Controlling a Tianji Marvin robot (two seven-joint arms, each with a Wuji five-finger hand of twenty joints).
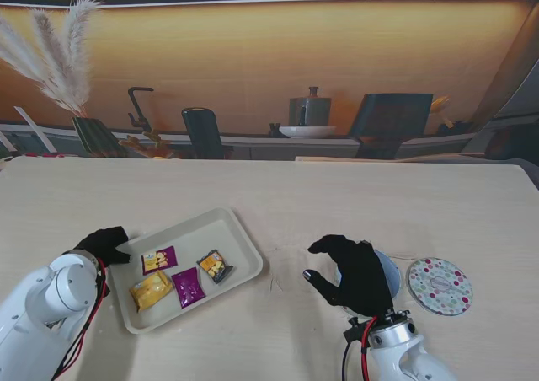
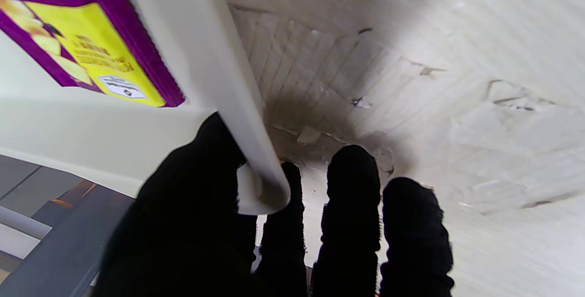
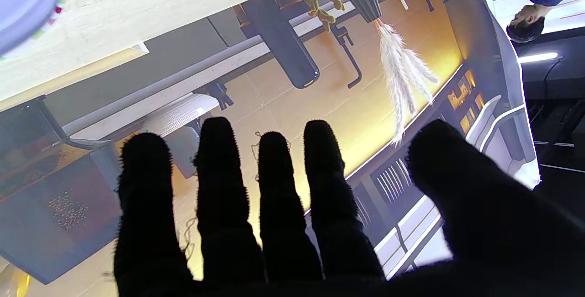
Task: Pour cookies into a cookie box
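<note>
Cream tray (image 1: 240,244) holds yellow, purple and dark packets; the lid (image 1: 440,286) at right is white with coloured dots; hands black.

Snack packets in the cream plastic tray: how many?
4, none visibly hidden: yellow-purple packet at the back left, orange packet nearest me, plain purple packet in the middle, dark packet rightmost.

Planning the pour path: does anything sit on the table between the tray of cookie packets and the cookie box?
The right hand is raised in front of the box, hiding most of it from the stand view. Otherwise only bare table lies between tray and box; the lid lies beyond it.
</note>
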